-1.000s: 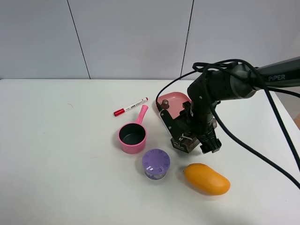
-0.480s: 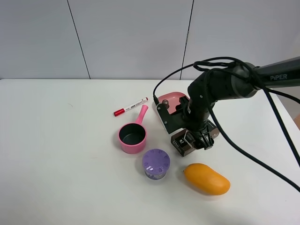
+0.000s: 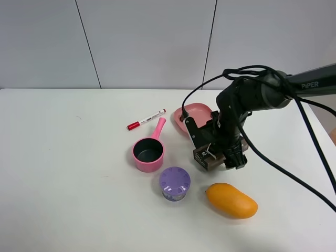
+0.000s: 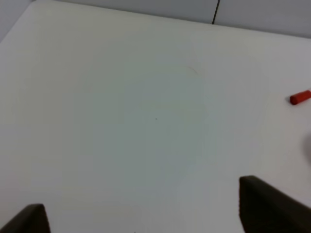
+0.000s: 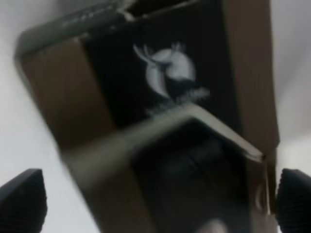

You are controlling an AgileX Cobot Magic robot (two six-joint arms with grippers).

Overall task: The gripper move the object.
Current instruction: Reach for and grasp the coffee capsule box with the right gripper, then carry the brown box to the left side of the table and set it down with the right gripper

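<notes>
The dark brown box [image 3: 205,156] lies on the white table between the pink dish and the mango. My right gripper [image 3: 223,155] is down on it from above. In the right wrist view the box [image 5: 160,97] fills the picture, with a white logo on its dark face. The right gripper [image 5: 155,201] is open, with one fingertip on each side of the box. I cannot tell whether the fingers touch it. My left gripper [image 4: 146,213] is open over bare table and does not show in the exterior view.
An orange mango [image 3: 231,200] lies just in front of the box. A purple jar [image 3: 175,183] and a pink saucepan [image 3: 148,151] stand to its left. A pink dish [image 3: 197,114] is behind it. A red-capped marker [image 3: 146,119] lies further left; its cap [image 4: 300,97] shows in the left wrist view.
My right wrist has turned and shifted a little to the right over the box, uncovering more of the pink dish. The box has stayed roughly in place.
</notes>
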